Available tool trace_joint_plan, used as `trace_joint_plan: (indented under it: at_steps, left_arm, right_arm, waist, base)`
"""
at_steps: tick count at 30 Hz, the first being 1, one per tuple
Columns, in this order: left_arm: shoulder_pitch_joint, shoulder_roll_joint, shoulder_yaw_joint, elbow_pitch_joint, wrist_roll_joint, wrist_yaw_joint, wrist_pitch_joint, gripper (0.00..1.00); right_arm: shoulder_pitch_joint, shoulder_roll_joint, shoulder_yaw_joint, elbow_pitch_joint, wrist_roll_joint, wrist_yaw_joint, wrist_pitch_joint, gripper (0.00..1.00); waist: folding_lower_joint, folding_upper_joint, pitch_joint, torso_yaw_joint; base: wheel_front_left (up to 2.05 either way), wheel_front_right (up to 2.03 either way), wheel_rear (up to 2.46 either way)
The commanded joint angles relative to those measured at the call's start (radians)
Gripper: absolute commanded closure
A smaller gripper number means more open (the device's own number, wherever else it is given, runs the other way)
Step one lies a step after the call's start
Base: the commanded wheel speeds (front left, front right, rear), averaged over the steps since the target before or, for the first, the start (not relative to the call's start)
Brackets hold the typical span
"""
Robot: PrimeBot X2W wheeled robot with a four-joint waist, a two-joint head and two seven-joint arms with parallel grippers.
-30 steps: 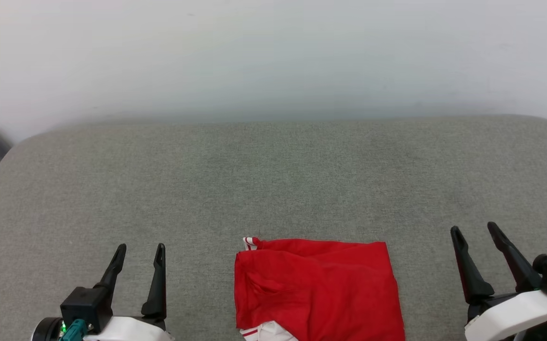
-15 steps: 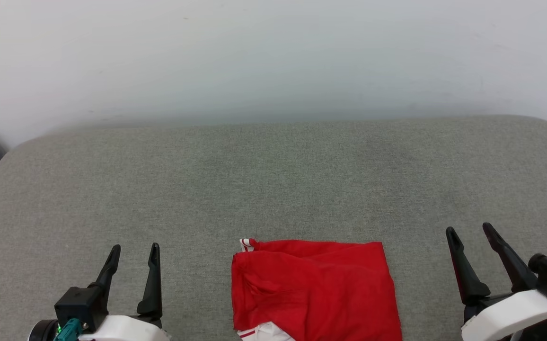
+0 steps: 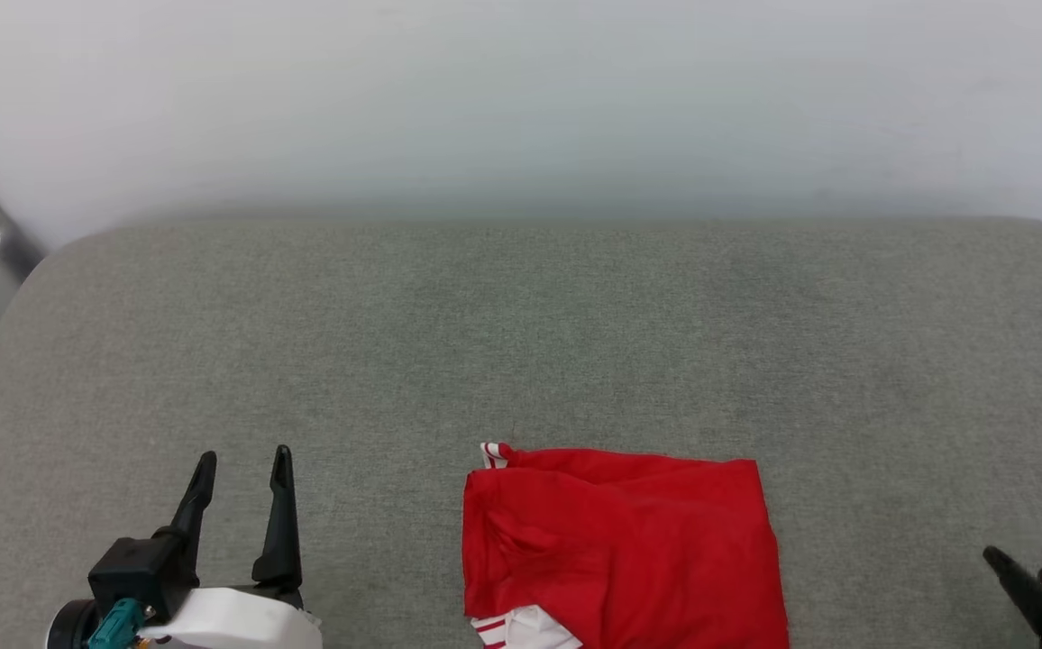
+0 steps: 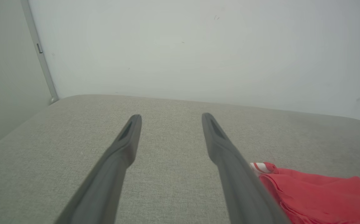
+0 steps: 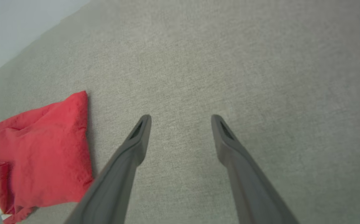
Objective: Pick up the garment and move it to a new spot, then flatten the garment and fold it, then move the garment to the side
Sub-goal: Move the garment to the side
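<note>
Nearby, folded garment (image 3: 620, 550) on grey cushion (image 3: 521, 342), wall (image 3: 521, 99) behind

The head camera looks down from high over the grey fabric-covered tabletop (image 3: 521, 342) toward the pale wall (image 3: 521, 90). Wrist cameras sit low, sighting along the left claw (image 4: 171, 115) and right claw (image 5: 180, 117); all share the folded red garment (image 3: 620, 541).

Left hand (image 3: 243, 455): long black tapered fingers (image 3: 281, 523), white wrist shell (image 3: 233, 622), teal connector (image 3: 120, 622).

Matt red cloth garment (image 3: 625, 541), woven surface (image 3: 521, 342)
</note>
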Motion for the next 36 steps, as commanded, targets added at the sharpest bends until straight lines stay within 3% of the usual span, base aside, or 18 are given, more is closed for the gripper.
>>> trace_joint_plan:
  at_steps: [1,6,8,12,24,25,26,27,28,33,36]
  left_arm:
    - [-0.015,-0.007,0.011,-0.001,0.009,-0.007,-0.006,0.00]
    - [-0.042,-0.036,0.042,-0.014,0.040,-0.029,-0.006,0.00]
    - [-0.059,-0.050,0.049,-0.015,0.053,-0.043,-0.006,0.00]
    - [-0.086,-0.079,0.071,-0.005,0.072,-0.070,-0.006,0.00]
    - [-0.123,-0.129,0.114,0.033,0.124,-0.137,-0.006,0.00]
    - [-0.122,-0.132,0.117,0.036,0.129,-0.139,-0.006,0.00]
    - [-0.121,-0.135,0.121,0.039,0.132,-0.143,-0.006,0.00]
    - [-0.118,-0.136,0.127,0.041,0.134,-0.144,-0.006,0.00]
    - [-0.113,-0.137,0.134,0.044,0.138,-0.146,-0.006,0.00]
    - [-0.087,-0.148,0.154,0.053,0.151,-0.152,-0.005,0.00]
    - [-0.077,-0.154,0.161,0.053,0.161,-0.153,-0.005,0.00]
  right_arm:
    - [-0.025,0.007,-0.021,0.034,0.044,0.000,0.083,0.00]
    - [-0.074,0.053,-0.047,0.082,0.130,0.000,0.323,0.00]
    - [-0.103,0.113,-0.046,0.083,0.179,0.000,0.386,0.00]
    - [-0.147,0.158,-0.042,0.112,0.249,0.000,0.473,0.00]
    - [-0.252,0.188,0.043,0.325,0.396,-0.001,0.469,0.00]
    - [-0.254,0.188,0.052,0.341,0.405,-0.001,0.466,0.51]
    - [-0.258,0.190,0.063,0.346,0.405,-0.001,0.460,0.62]
    - [-0.263,0.190,0.072,0.347,0.407,-0.001,0.455,0.85]
    - [-0.269,0.190,0.082,0.343,0.405,-0.001,0.451,1.00]
    - [-0.296,0.144,0.148,0.270,0.352,0.000,0.422,1.00]
    - [-0.297,0.094,0.232,0.216,0.262,0.000,0.385,1.00]
  waist:
    - [0.0001,-0.0001,0.013,0.015]
    - [0.0001,-0.0001,0.057,0.050]
    - [0.0001,-0.0001,0.079,0.066]
    - [0.0001,-0.0001,0.122,0.093]
    - [0.0001,-0.0001,0.171,0.144]
    - [0.0001,-0.0001,0.171,0.145]
    - [0.0001,-0.0001,0.171,0.146]
    - [0.0001,-0.0001,0.168,0.146]
    - [0.0001,-0.0001,0.164,0.143]
    - [0.0001,-0.0001,0.134,0.117]
    - [0.0001,-0.0001,0.111,0.089]
  base:
    - [0.00,0.00,0.00]
    - [0.00,0.00,0.00]
    - [0.00,0.00,0.00]
    - [0.00,0.00,0.00]
    - [0.00,0.00,0.00]
    - [0.00,0.00,0.00]
    - [0.00,0.00,0.00]
    - [0.00,0.00,0.00]
    - [0.00,0.00,0.00]
    - [0.00,0.00,0.00]
    - [0.00,0.00,0.00]
